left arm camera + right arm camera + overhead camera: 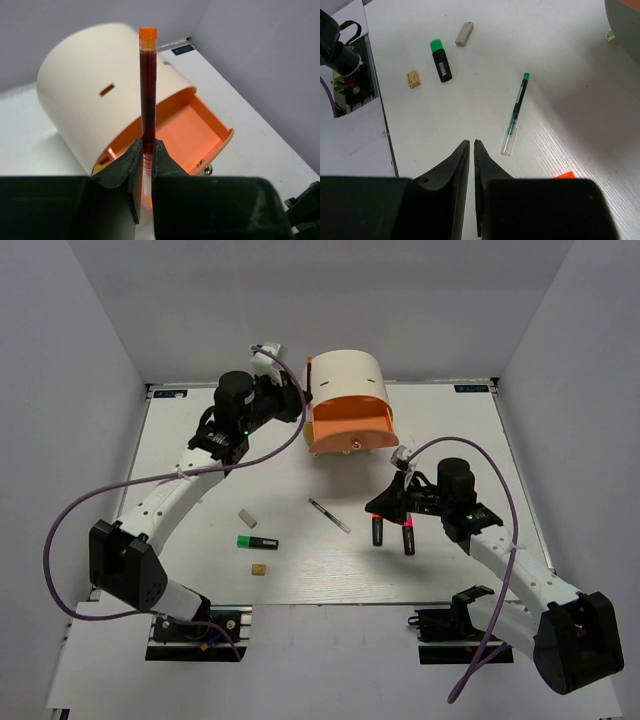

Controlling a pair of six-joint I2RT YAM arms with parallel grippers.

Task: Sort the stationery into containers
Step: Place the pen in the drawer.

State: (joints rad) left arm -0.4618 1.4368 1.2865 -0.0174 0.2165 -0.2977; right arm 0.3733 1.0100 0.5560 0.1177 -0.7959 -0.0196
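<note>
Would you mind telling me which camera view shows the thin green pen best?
The right wrist view: the green pen lies large and unobstructed, green end and clear end distinct. The top external view shows only a small thin line; the left wrist view misses it.

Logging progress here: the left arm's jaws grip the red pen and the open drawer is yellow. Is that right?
Not quite. The jaws of the left gripper do grip the red pen, but the open drawer is peach-orange, not yellow, as the left wrist view shows.
</note>
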